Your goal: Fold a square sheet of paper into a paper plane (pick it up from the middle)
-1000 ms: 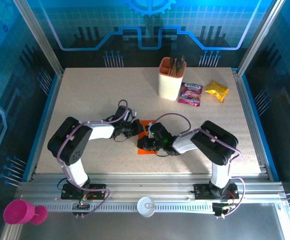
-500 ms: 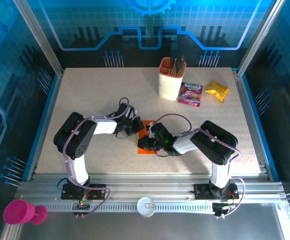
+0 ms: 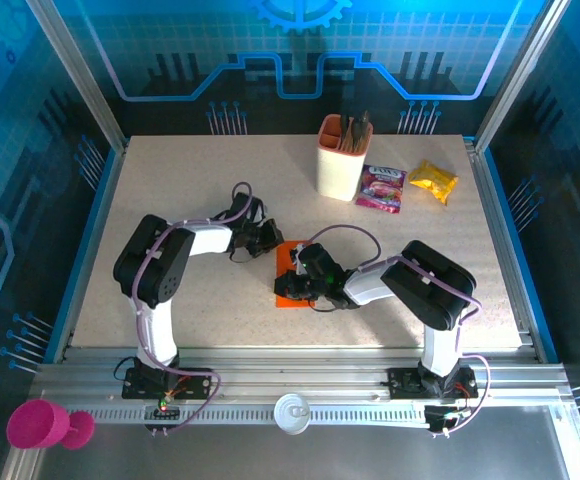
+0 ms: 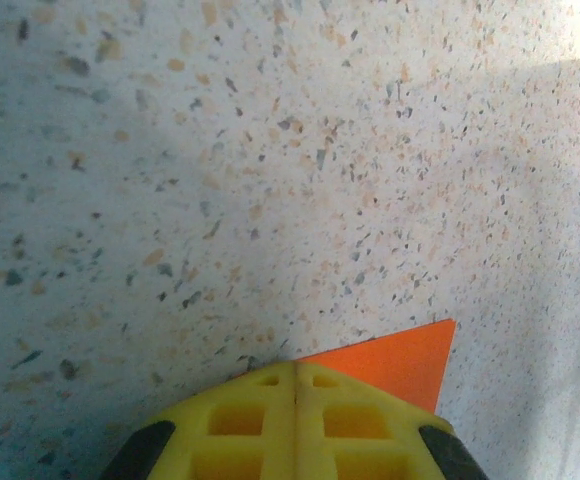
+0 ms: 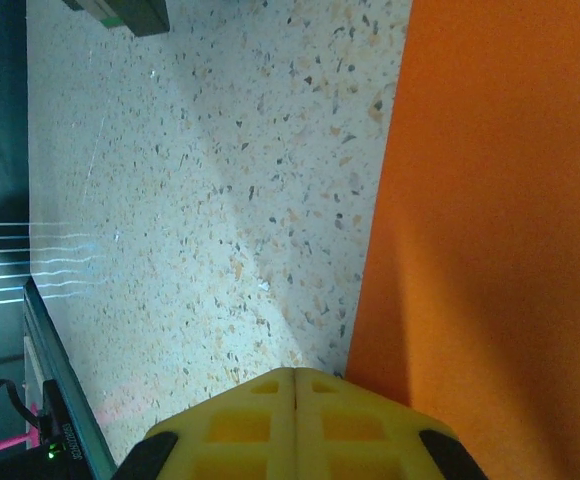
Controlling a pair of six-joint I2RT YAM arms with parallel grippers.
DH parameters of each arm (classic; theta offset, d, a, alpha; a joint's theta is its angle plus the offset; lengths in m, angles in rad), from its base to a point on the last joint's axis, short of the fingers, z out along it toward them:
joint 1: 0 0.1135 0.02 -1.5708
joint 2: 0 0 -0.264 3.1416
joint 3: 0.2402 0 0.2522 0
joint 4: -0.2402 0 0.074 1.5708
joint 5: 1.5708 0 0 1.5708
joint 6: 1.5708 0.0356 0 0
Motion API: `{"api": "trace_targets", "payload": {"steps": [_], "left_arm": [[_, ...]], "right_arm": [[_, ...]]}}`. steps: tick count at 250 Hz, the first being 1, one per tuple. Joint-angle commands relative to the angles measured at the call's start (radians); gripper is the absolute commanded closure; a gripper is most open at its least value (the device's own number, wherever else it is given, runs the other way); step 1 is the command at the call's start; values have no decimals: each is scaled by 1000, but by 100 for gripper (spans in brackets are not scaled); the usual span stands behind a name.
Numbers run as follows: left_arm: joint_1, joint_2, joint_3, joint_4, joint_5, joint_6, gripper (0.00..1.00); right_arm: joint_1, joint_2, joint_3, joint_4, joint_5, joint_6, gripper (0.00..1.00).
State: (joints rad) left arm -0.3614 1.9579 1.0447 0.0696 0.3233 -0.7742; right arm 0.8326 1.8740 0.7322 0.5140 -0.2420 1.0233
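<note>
The square sheet of paper (image 3: 290, 252) is bright orange and lies flat on the speckled table near the middle. My left gripper (image 3: 268, 237) is shut, its yellow fingertips low at the sheet's far left corner. In the left wrist view the sheet's far right corner (image 4: 402, 358) pokes out to the right of the closed left gripper (image 4: 295, 368). My right gripper (image 3: 292, 288) is also shut and sits low over the sheet's near left part. In the right wrist view, the right gripper (image 5: 295, 375) rests beside the paper's straight edge (image 5: 500, 200). Nothing shows between either pair of jaws.
A peach holder cup (image 3: 342, 160) with dark utensils stands at the back, with a purple snack packet (image 3: 382, 187) and a yellow packet (image 3: 434, 181) to its right. A pink cup (image 3: 40, 425) lies off the table at the near left.
My left gripper has moved away from me, from the sheet's left edge to its far left corner. The right arm and the paper have barely moved.
</note>
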Motion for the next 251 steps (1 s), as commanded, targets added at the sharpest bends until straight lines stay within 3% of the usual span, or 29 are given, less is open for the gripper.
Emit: {"api": "trace_targets", "payload": {"steps": [1, 132, 208, 251], "left_arm": [[45, 55, 44, -16, -78, 37, 100], [94, 92, 171, -132, -108, 94, 100], [93, -47, 245, -303, -118, 185, 100], [93, -166, 246, -405, -150, 239, 93]], "right_arm": [[32, 74, -76, -263, 10, -13, 100], [34, 72, -44, -251, -7, -24, 100], [-12, -7, 141, -321, -20, -108, 100], [-45, -121, 250, -455, 8, -178, 98]]}}
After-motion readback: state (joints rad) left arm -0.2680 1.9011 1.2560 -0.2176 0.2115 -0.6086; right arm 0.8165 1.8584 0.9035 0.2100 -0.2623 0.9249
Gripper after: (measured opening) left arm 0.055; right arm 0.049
